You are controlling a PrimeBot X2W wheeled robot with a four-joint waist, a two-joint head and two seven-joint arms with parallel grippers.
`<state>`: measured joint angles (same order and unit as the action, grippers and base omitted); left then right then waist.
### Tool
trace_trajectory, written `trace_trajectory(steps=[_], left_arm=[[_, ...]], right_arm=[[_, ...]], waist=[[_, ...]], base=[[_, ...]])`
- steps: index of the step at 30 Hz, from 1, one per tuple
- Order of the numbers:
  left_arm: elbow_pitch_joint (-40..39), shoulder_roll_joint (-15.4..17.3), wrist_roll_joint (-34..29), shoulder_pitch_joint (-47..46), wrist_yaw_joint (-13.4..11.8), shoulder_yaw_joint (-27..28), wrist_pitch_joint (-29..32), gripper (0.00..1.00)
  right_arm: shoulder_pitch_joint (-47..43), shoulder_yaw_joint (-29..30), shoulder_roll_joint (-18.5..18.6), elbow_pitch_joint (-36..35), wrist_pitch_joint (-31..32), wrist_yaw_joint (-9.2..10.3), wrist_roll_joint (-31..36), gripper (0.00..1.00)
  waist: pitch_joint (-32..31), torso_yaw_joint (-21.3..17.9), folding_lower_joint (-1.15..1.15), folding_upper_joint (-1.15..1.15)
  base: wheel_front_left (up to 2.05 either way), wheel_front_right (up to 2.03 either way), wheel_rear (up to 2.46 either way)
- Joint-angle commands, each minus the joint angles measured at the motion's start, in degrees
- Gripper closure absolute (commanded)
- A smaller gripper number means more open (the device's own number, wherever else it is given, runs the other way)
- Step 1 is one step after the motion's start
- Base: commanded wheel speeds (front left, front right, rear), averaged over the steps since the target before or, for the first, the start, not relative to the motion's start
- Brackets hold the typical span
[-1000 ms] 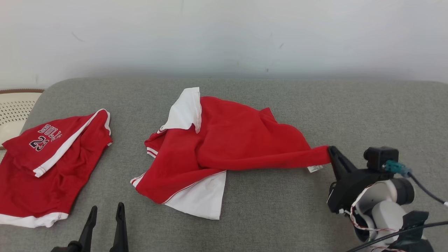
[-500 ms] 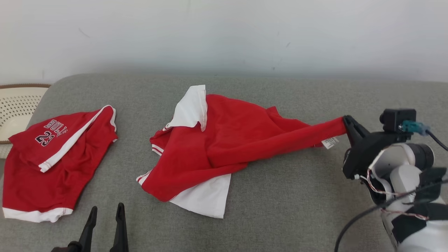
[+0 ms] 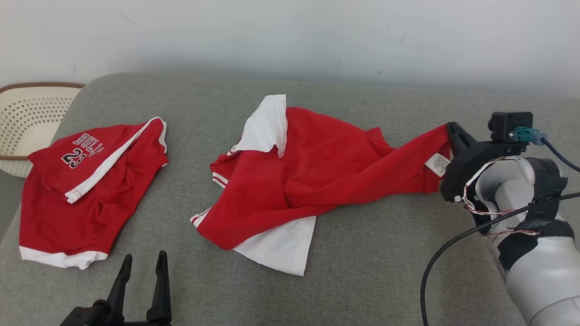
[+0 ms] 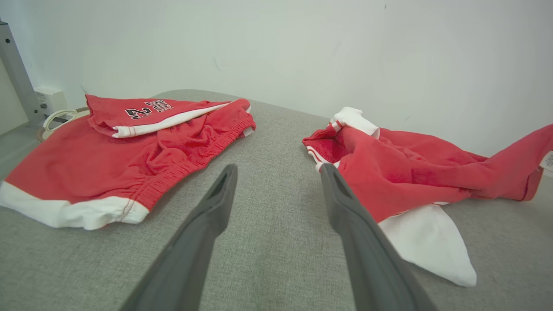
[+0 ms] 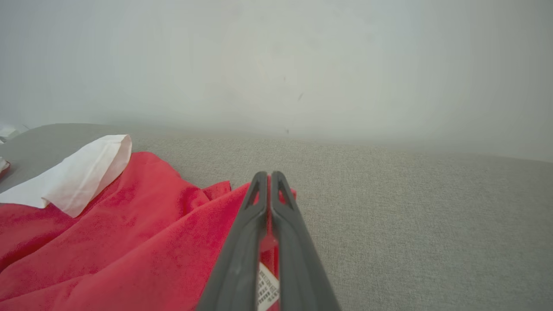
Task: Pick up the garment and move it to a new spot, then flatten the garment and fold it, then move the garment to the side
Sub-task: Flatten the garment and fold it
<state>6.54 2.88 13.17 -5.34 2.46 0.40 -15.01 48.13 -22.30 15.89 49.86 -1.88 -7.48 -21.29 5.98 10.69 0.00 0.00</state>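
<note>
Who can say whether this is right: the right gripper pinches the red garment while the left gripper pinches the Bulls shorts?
Not quite: the left wrist view shows the left gripper open, clear of the Bulls shorts. The right gripper does pinch the red garment.

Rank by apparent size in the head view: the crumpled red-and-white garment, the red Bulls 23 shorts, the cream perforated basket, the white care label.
1. crumpled red-and-white garment
2. red Bulls 23 shorts
3. cream perforated basket, partly cut off
4. white care label
</note>
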Motion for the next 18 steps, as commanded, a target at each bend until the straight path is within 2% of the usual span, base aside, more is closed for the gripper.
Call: trace_trajectory(steps=[1, 7, 8, 9, 10, 18], left_arm=[[0.3, 0.0, 0.3, -0.7, 0.3, -0.1, -0.3, 0.00], [0.6, 0.0, 0.5, -0.5, 0.3, -0.2, -0.3, 0.00], [0.7, 0.0, 0.4, -0.5, 0.2, -0.2, -0.3, 0.00], [0.7, 0.0, 0.3, -0.5, 0.1, -0.2, -0.3, 0.00], [0.7, 0.0, 0.3, -0.5, 0.1, -0.2, -0.3, 0.00], [1.0, 0.0, 0.1, 0.4, -0.1, -0.2, -0.3, 0.00]], right_arm=[[1.8, 0.8, 0.3, 2.9, -2.0, -0.03, 1.5, 1.00], [5.1, 2.2, -1.5, 11.3, -6.6, -0.03, 4.8, 1.00], [5.4, 2.2, -1.6, 12.3, -7.1, -0.03, 5.0, 0.81], [5.7, 2.2, -1.7, 13.2, -7.7, -0.03, 5.3, 0.13], [5.7, 2.3, -1.9, 14.3, -7.8, -0.03, 5.4, 0.00], [6.6, 3.1, -1.0, 18.9, -11.4, -0.03, 8.0, 0.00]], waist=[[0.9, 1.2, 0.00, 0.00], [1.1, 1.7, 0.00, 0.00], [1.1, 1.7, 0.00, 0.00], [1.0, 1.6, 0.00, 0.00], [0.9, 1.4, 0.00, 0.00], [-0.7, -0.4, 0.00, 0.00]], base=[[0.00, 0.00, 0.00], [0.00, 0.00, 0.00], [0.00, 0.00, 0.00], [0.00, 0.00, 0.00], [0.00, 0.00, 0.00], [0.00, 0.00, 0.00]])
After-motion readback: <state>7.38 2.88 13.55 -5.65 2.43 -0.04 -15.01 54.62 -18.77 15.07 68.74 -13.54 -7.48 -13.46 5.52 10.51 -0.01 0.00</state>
